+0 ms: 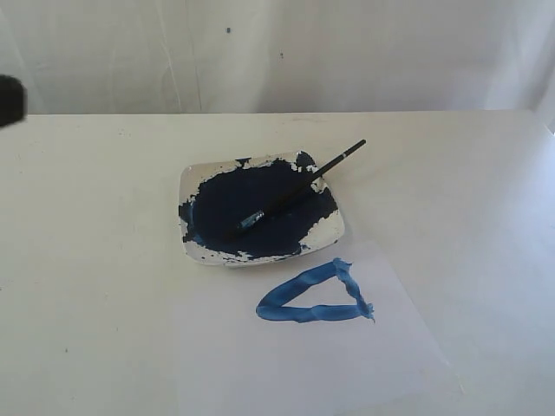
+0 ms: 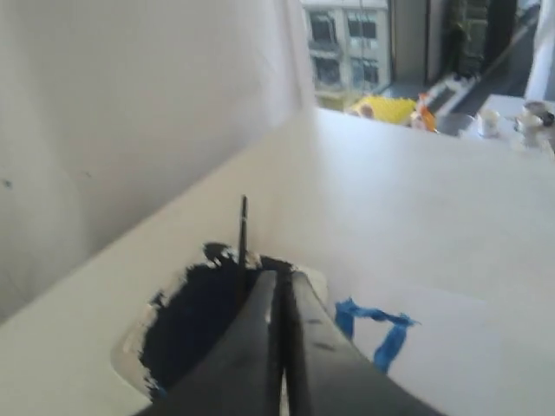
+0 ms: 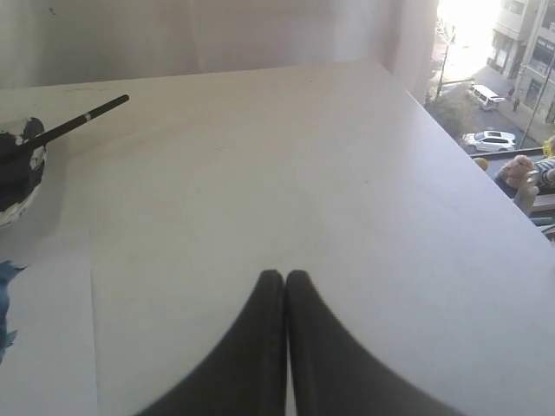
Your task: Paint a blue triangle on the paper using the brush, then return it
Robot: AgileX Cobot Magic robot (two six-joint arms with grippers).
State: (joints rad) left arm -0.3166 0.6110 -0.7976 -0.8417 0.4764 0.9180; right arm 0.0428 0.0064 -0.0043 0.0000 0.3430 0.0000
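**Brush lying in the dish, triangle sitting on the paper**

In the exterior view, the brush [image 1: 299, 186] is lying slantwise across the white dish [image 1: 329, 232]. Its darkened tip is resting in the navy paint pool [image 1: 247, 208] and its handle is sticking out over the far right rim. The dish is sitting on the white bench [image 1: 95, 225]. Just in front of it, the paper [image 1: 303, 368] is lying flat (its edges are hard to pick out against the bench). The blue triangle [image 1: 299, 310] is showing on the paper's near-dish part, close to the dish but not touching it. No fingers are appearing here.

In the left wrist view, the left gripper [image 2: 283, 279] is hanging high up to the left of the dish [image 2: 130, 347] with its fingers [image 2: 258, 325] pressed together and gripping nothing. The brush handle [image 2: 243, 230] is poking out beyond them, apart from them. Part of the triangle [image 2: 381, 334] is showing beside them on the paper [image 2: 460, 347].

In the right wrist view, the right gripper [image 3: 284, 279] is hovering over bare bench [image 3: 286, 156], its fingers [image 3: 251, 347] closed on each other and holding nothing. The brush [image 3: 82, 117] and dish [image 3: 22, 186] are lying well apart from it, at the picture's edge. A sliver of the triangle [image 3: 4, 286] is peeking in on the paper [image 3: 52, 347].
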